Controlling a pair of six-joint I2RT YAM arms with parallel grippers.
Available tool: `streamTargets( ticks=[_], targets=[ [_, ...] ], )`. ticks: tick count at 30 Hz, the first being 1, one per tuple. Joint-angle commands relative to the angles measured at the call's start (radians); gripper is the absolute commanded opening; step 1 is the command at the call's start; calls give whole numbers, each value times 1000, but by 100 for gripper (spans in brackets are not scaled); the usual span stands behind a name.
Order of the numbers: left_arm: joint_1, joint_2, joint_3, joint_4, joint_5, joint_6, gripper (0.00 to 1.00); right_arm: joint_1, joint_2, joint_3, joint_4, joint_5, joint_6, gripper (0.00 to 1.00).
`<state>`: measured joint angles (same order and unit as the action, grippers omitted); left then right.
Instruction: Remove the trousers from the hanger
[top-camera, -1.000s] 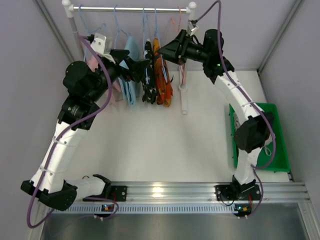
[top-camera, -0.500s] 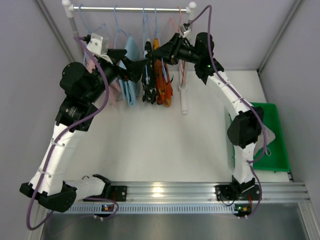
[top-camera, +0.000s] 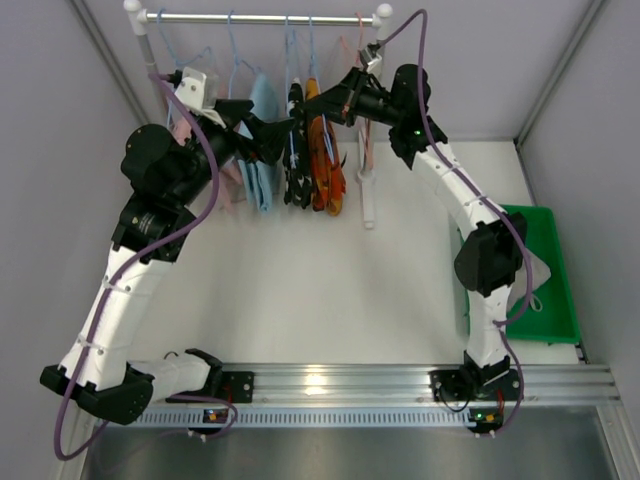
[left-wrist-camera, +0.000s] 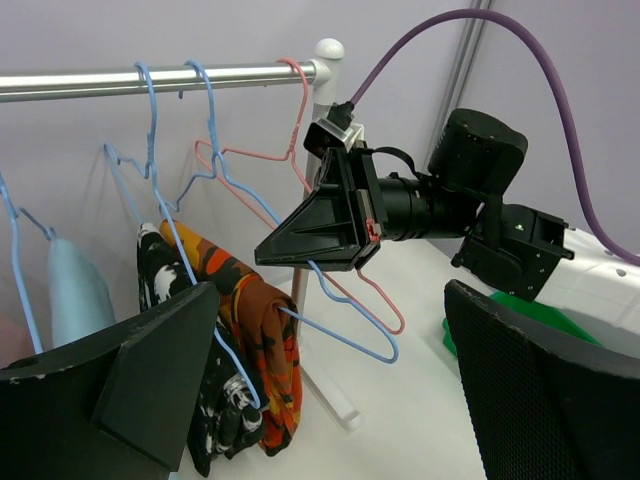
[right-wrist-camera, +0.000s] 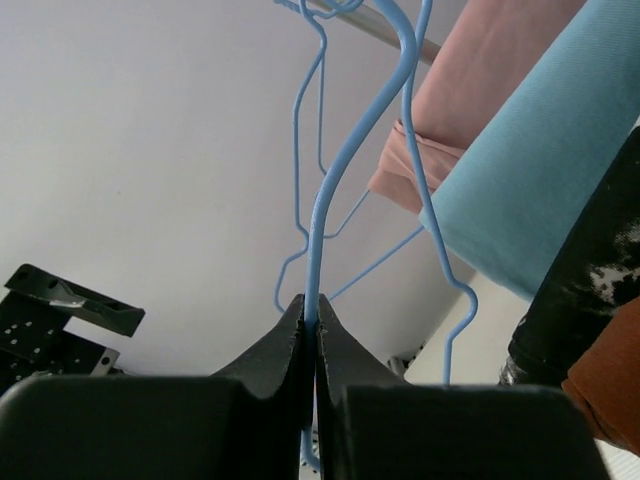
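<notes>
Though folded, orange trousers (left-wrist-camera: 265, 335) vertical, downward.

White bench (top-camera: 300, 300), plain pale grey-lilac walls (top-camera: 40, 120). Metal clothes rail (top-camera: 260, 17) at rear. Green bin (top-camera: 562, 320) right. Aluminium extrusion (top-camera: 350, 380) along the near edge.

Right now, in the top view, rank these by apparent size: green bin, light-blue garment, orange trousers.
1. green bin, even partly hidden.
2-3. light-blue garment and orange trousers: they look alike, both hanging edge-on to the camera, so I leave them unranked.
</notes>
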<state>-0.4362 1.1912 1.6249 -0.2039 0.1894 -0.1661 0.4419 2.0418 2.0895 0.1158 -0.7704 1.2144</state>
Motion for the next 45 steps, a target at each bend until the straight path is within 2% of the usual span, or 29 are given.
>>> streamTargets(
  ticks=[1, 11, 25, 30, 35, 41, 45],
  targets=[
    [7, -13, 3, 23, -2, -3, 99, 4, -25, 37, 251, -29, 51, 0],
    [17, -2, 3, 5, -50, -12, 99, -31, 24, 150, 398, 5, 60, 0],
    [39, 30, 15, 12, -44, -49, 99, -72, -32, 172, 547, 2, 80, 0],
    [57, 42, 58, 9, 19, -130, 99, -72, -143, 31, 571, -13, 74, 0],
    [63, 59, 82, 21, 201, -256, 98, -78, -290, -144, 573, -35, 57, 0],
    [67, 65, 61, 50, 309, -397, 98, -88, -443, -285, 556, -58, 40, 0],
    [67, 70, 18, 86, 350, -582, 98, -86, -525, -364, 521, -69, -4, 0]
  ],
)
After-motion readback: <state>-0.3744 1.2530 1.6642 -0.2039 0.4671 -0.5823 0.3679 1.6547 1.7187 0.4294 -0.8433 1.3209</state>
